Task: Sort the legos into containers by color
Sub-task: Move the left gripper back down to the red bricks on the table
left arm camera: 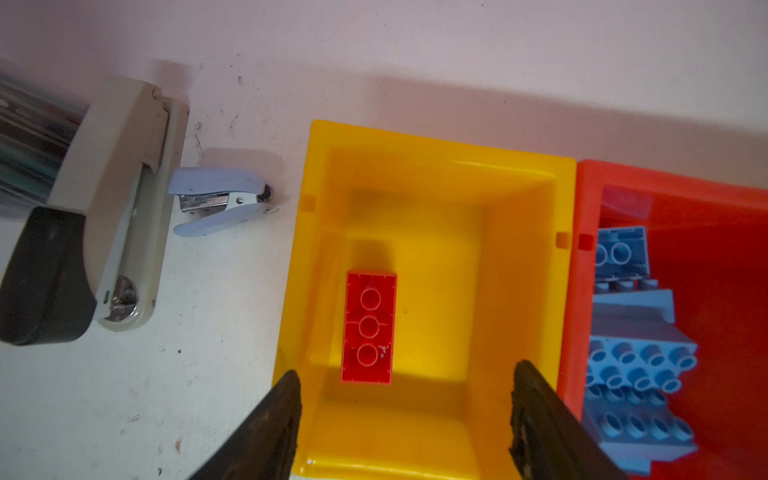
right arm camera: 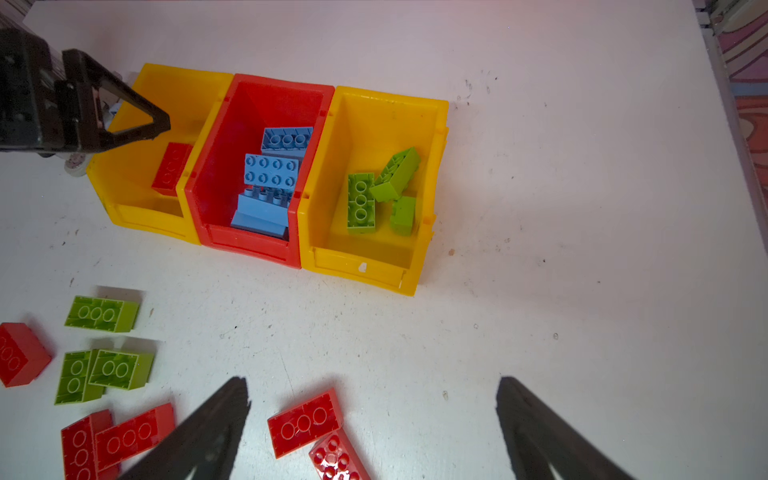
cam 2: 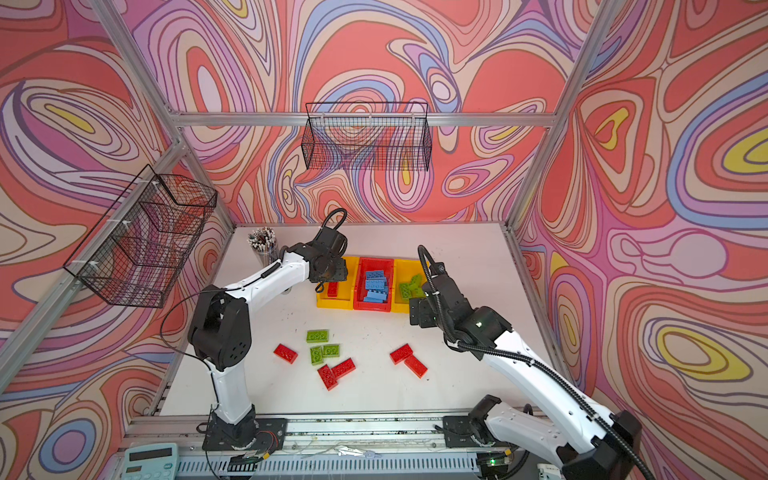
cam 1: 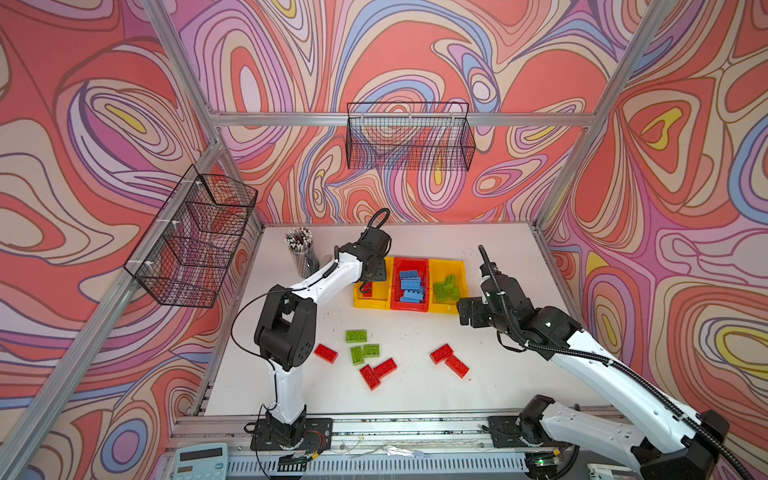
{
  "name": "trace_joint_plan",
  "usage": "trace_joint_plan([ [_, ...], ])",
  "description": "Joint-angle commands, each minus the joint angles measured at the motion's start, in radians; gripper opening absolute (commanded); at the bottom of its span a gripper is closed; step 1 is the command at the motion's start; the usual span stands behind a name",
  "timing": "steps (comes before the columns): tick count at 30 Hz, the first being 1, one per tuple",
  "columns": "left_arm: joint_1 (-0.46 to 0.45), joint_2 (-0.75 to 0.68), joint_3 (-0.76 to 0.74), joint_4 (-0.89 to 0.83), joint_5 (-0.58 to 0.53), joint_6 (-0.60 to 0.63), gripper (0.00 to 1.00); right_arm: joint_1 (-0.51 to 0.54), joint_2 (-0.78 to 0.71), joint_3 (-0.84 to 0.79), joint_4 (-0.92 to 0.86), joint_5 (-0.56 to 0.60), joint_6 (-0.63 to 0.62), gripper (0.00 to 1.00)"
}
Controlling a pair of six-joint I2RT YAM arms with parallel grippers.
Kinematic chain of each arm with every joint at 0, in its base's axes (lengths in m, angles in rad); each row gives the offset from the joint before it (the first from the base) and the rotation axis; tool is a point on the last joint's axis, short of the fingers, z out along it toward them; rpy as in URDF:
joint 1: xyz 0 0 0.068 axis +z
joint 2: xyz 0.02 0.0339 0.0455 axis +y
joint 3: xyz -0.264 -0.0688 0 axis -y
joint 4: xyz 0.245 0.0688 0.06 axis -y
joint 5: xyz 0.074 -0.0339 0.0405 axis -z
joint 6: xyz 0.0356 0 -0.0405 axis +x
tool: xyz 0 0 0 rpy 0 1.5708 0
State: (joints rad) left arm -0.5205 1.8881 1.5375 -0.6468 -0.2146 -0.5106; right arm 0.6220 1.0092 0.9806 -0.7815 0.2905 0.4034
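left gripper [left arm camera: 407, 370] spread, empty, over yellow bin [left arm camera: 519, 270] holding one red brick [left arm camera: 368, 328]. right gripper [right arm camera: 372, 380] spread near loose red legos [right arm camera: 305, 422] on table [right arm camera: 540, 208]. likely light, rigid, slick; pinch long sides.

Readable text, labels, brands, numbers, signs: none.
- Calculator [cam 1: 200, 461], front edge, both top views: key and display markings too small to make out.
- Beige-and-black stapler [left arm camera: 120, 166], left wrist view: no legible marking.
- Studs of the blue legos [left arm camera: 640, 361] in the red container [left arm camera: 665, 183]: any embossing too blurred to read.
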Motion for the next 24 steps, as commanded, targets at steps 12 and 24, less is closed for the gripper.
trace_joint_plan([
  [12,-0.545,-0.271,-0.347,0.082,-0.082,0.159,0.79,-0.005,-0.196,0.065,-0.152,0.009,0.124,0.98],
  [24,-0.672,-0.183,-0.448,0.237,-0.036,0.237,0.77,-0.005,-0.328,0.041,-0.217,0.002,0.208,0.98],
])
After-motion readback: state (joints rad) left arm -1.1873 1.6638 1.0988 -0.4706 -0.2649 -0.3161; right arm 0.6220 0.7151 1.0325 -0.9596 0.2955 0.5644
